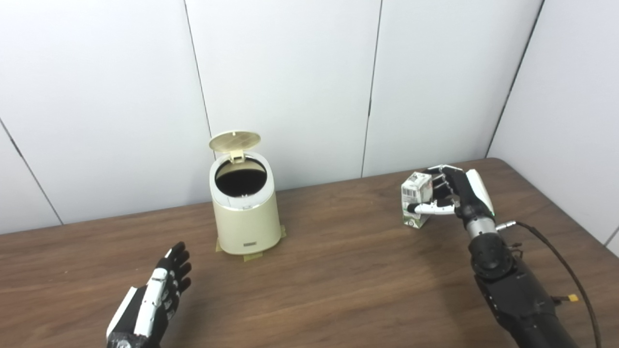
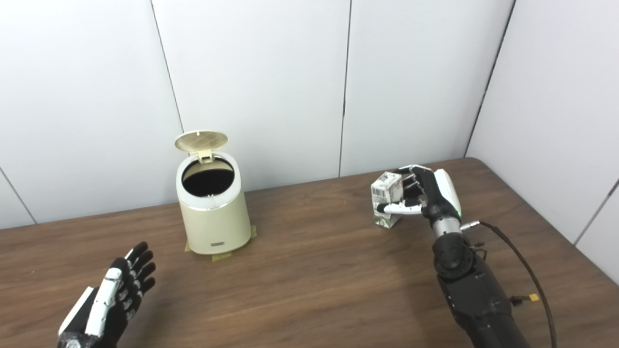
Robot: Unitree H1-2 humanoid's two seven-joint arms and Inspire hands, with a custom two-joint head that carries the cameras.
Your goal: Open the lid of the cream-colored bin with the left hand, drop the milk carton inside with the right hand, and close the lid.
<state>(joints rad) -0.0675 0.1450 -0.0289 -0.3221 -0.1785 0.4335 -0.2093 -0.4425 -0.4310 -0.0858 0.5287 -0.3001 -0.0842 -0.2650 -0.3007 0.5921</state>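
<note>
The cream-colored bin (image 1: 245,217) stands on the wooden table (image 1: 338,270) at centre left. Its round lid (image 1: 235,140) is tipped up and back, so the dark inside shows. My right hand (image 1: 452,195) is at the right, its fingers and thumb closed around the small white and green milk carton (image 1: 416,199), which stands upright on the table. My left hand (image 1: 154,295) is open and empty, low at the front left, well short of the bin. The bin (image 2: 213,212) and carton (image 2: 386,199) also show in the right eye view.
Tape patches (image 1: 252,257) hold the bin's base to the table. White wall panels stand close behind the table's far edge. The table's right edge runs diagonally past my right arm, and a black cable (image 1: 566,270) trails from that arm.
</note>
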